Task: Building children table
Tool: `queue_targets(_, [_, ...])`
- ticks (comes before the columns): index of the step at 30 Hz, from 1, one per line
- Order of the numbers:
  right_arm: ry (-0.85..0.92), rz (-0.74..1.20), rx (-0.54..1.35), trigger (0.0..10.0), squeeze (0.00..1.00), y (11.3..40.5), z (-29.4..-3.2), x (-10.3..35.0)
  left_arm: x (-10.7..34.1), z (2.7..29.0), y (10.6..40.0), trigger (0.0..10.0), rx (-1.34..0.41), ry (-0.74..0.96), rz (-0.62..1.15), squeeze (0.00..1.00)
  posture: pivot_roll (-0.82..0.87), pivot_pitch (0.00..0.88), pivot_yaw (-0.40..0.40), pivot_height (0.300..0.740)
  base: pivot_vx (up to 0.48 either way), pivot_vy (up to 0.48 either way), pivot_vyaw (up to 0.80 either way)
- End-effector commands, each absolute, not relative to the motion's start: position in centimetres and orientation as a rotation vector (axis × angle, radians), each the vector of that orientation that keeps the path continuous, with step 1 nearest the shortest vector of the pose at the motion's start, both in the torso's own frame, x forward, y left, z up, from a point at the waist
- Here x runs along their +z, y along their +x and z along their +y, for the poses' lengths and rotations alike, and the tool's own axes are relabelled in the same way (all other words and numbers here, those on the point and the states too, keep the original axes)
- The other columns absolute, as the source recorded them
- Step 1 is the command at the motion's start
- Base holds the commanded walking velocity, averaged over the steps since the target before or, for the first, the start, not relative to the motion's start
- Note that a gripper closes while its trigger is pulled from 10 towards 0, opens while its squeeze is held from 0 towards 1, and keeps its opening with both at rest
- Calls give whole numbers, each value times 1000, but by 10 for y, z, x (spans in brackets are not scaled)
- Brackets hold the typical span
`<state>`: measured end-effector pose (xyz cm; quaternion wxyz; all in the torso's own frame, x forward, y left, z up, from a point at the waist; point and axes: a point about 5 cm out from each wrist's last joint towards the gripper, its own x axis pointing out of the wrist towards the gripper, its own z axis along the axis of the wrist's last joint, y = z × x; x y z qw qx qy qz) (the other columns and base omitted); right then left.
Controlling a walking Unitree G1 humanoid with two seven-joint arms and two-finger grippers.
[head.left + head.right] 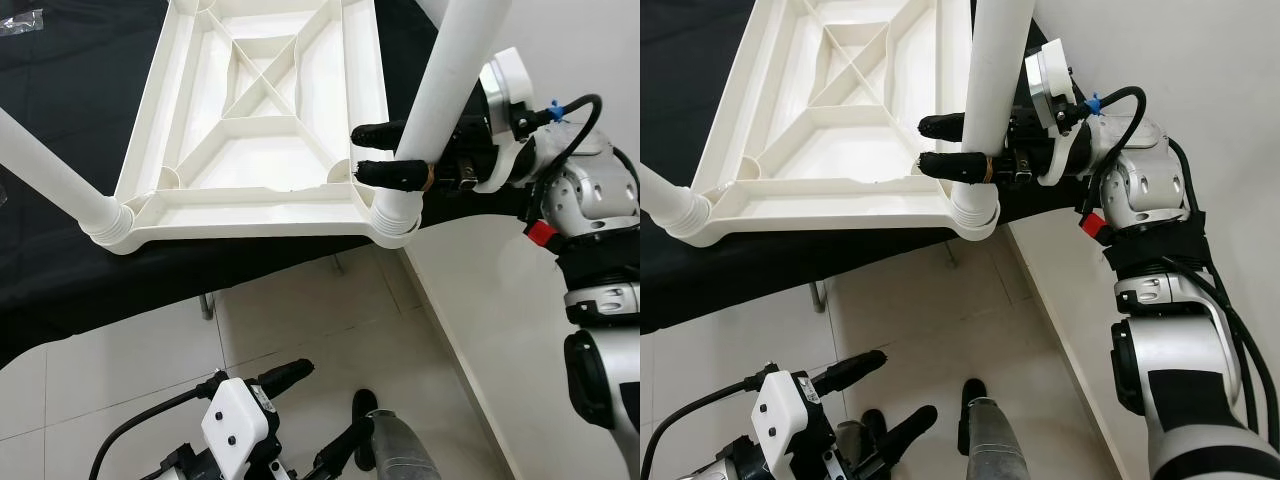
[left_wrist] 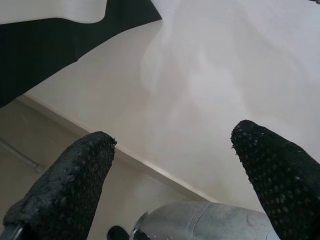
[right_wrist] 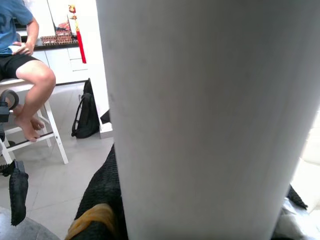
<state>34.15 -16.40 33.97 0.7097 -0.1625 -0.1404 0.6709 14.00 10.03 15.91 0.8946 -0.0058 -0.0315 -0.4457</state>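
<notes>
Table top (image 1: 262,130): white plastic, lying upside down with its ribbed underside up, on a black cloth (image 1: 70,110) that covers a raised surface; its near edge reaches the edge of the cloth.
Right leg (image 1: 450,85): white tube standing in the socket (image 1: 396,215) at the table top's near right corner, leaning slightly away from upright in the head views.
Left leg (image 1: 55,170): second white tube seated in the near left corner socket, slanting out toward the left edge of the picture.
Right gripper (image 1: 385,152): reaches in from the right, just above the socket; its two black fingers (image 1: 952,165) are clamped around the right leg, one on each side of the tube. In the right wrist view the tube fills most of the frame.
Left gripper (image 1: 875,395): hangs low over the tiled floor (image 1: 300,320), well apart from the table top; its fingers are spread apart with nothing between them.
Wall (image 1: 580,50): plain white, on the right beside the table top.
Person (image 3: 22,60): seated on a white stool in the background of the right wrist view, bare legs and feet visible.
Backpack (image 3: 86,112): black, on the floor near the stool.
</notes>
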Motion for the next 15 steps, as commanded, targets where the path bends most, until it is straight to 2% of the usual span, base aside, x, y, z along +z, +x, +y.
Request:
queue_targets(1, [-375,-250,1507,10000,0,343,-162,330,153,99,136,10000,-933,-21,-35,0,44,437,28,740,0,0,0])
queue_targets(15, [-375,-238,1541,10000,0,341,-163,331,153,99,137,10000,-933,-21,-42,0,42,436,27,740,0,0,0])
